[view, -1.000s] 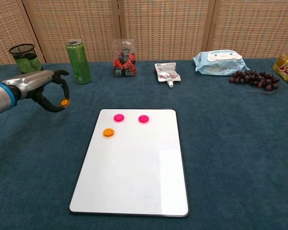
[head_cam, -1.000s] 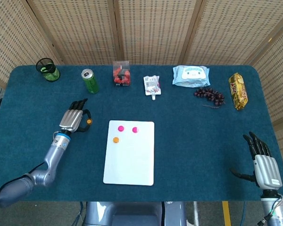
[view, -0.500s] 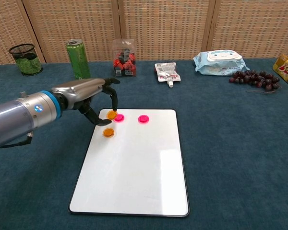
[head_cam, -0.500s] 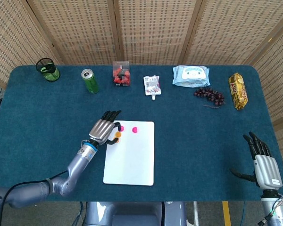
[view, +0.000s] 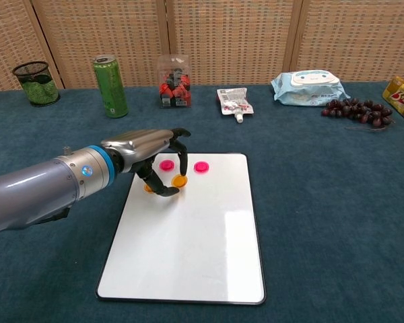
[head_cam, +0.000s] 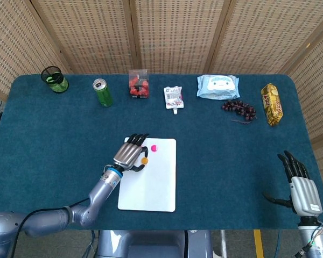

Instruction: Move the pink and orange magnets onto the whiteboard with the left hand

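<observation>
Left hand (view: 155, 165) is over the upper left part of the whiteboard (view: 195, 249), pinching an orange magnet (view: 180, 181) between thumb and a fingertip, at or just above the board surface; contact can't be told. Second orange magnet (view: 149, 189) sits on the board mostly hidden behind the hand in the chest view. Two pink magnets on the board near its top edge: one (view: 166, 165) right by the fingers, the other (view: 201, 167) to its right, apart from the hand. Right hand (head_cam: 300, 185) rests at the near right of the blue table (head_cam: 220, 140), fingers spread, holding nothing. Along the far edge: mesh cup (head_cam: 54, 79), green can (head_cam: 102, 92), clear box (head_cam: 139, 84), small pouch (head_cam: 173, 98), wipes pack (head_cam: 218, 86), grapes (head_cam: 238, 109), yellow snack pack (head_cam: 272, 104).
</observation>
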